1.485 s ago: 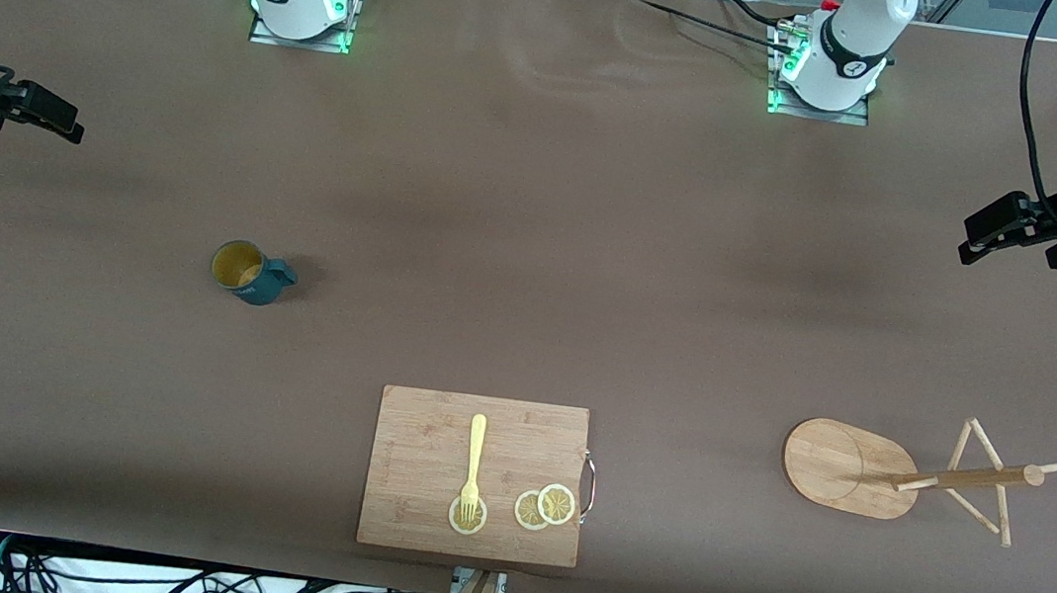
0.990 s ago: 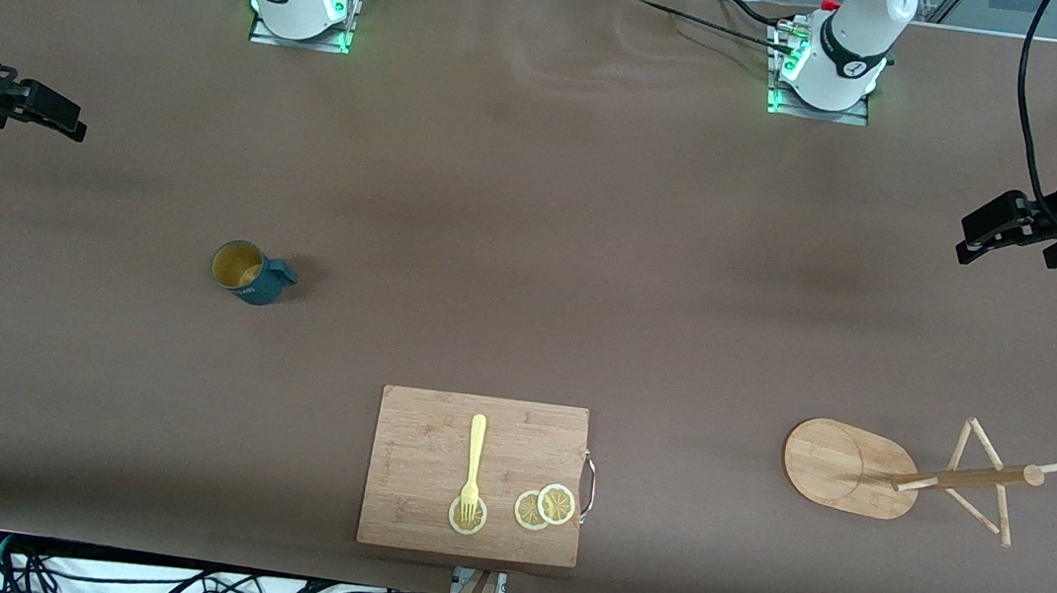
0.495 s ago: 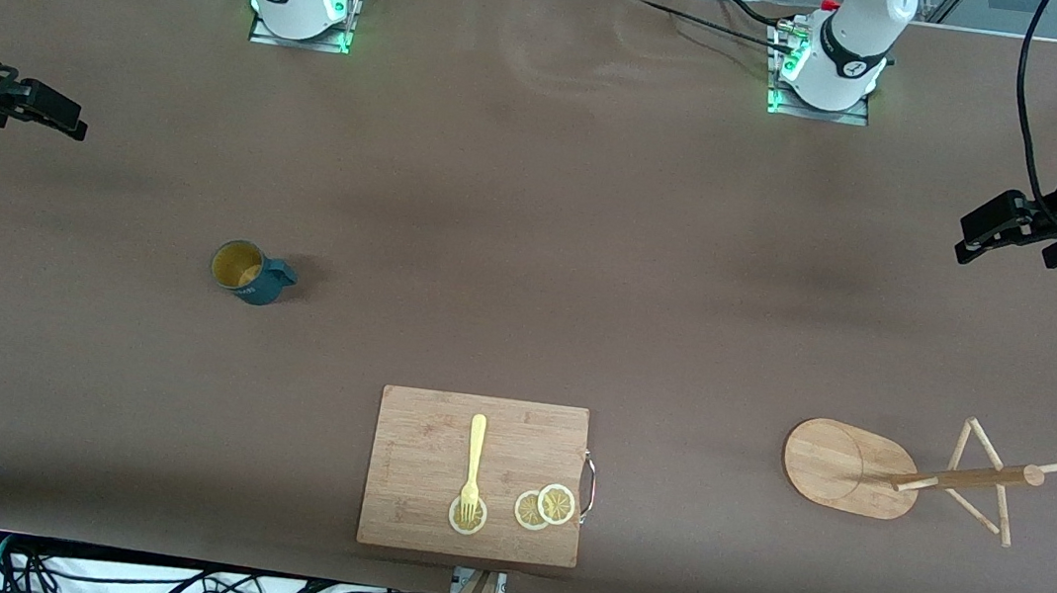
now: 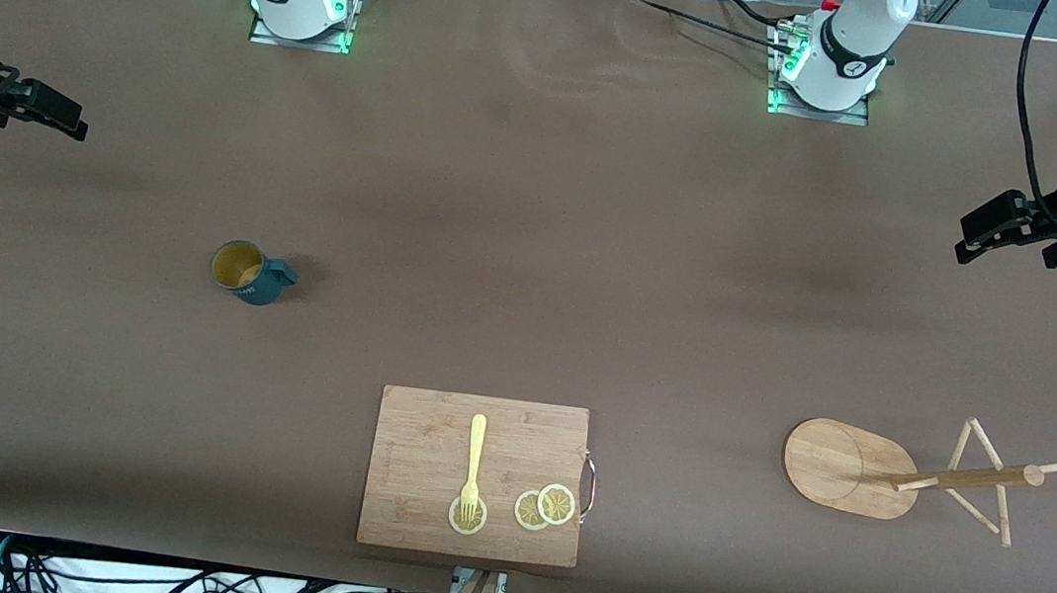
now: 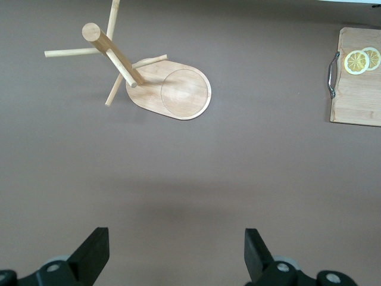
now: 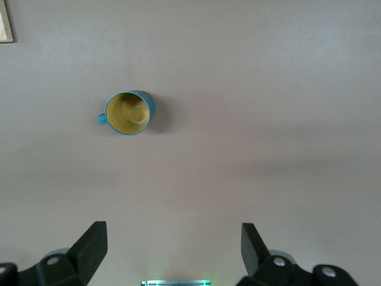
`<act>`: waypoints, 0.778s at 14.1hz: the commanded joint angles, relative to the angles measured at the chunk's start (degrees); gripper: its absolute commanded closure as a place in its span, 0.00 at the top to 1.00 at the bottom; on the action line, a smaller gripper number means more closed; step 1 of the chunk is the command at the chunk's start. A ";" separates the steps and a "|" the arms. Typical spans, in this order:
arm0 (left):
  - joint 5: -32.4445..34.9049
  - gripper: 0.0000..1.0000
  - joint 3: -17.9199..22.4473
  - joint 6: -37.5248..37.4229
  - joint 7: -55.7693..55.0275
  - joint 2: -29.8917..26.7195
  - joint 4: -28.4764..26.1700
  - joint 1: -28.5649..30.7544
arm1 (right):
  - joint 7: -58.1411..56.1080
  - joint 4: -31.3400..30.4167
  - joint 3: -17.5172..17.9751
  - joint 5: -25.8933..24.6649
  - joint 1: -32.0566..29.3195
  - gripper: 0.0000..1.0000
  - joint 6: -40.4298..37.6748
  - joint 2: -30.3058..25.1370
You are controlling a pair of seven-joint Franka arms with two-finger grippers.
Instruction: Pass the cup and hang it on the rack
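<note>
While both arms waited at the two ends of the table (image 4: 541, 189), nothing had shifted since the earlier front views: cup, rack and board lay where they had lain, and each gripper hung in the same spot. The right gripper (image 4: 47, 110) hovered over bare brown surface at its own end, fingers (image 6: 89, 247) spread wide and empty; the cup (image 4: 250, 272) stood upright on the table well apart from it, nearer the front camera. Its mouth faced up, and its small handle (image 4: 288, 277) pointed toward the left arm's end. The cup was dark teal outside, yellowish-tan inside. The left gripper (image 4: 989, 230) hovered likewise, fingers (image 5: 92, 256) parted and empty, well apart from the rack (image 4: 852, 468), which stood nearer the front camera. The rack was pale wood: an oval flat base, a round pole (image 5: 110, 52) rising upright, thin angled pegs. A rectangular wooden board (image 4: 475, 476) with a metal handle carried a yellow fork (image 4: 473, 464) and lemon slices (image 4: 544, 505).
</note>
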 commanded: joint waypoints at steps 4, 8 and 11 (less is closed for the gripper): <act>1.35 1.00 -0.04 -0.51 0.35 0.42 1.40 -0.34 | -0.51 2.53 0.03 -0.33 0.28 0.99 -0.68 1.05; 1.43 1.00 -0.13 -0.51 0.35 0.51 1.40 -0.34 | -0.60 2.54 -0.15 -0.16 -0.07 0.99 -0.16 1.48; 1.43 1.00 -0.13 -0.51 0.35 0.42 1.40 -0.34 | -0.68 2.36 0.29 -0.43 0.54 0.99 -0.77 2.19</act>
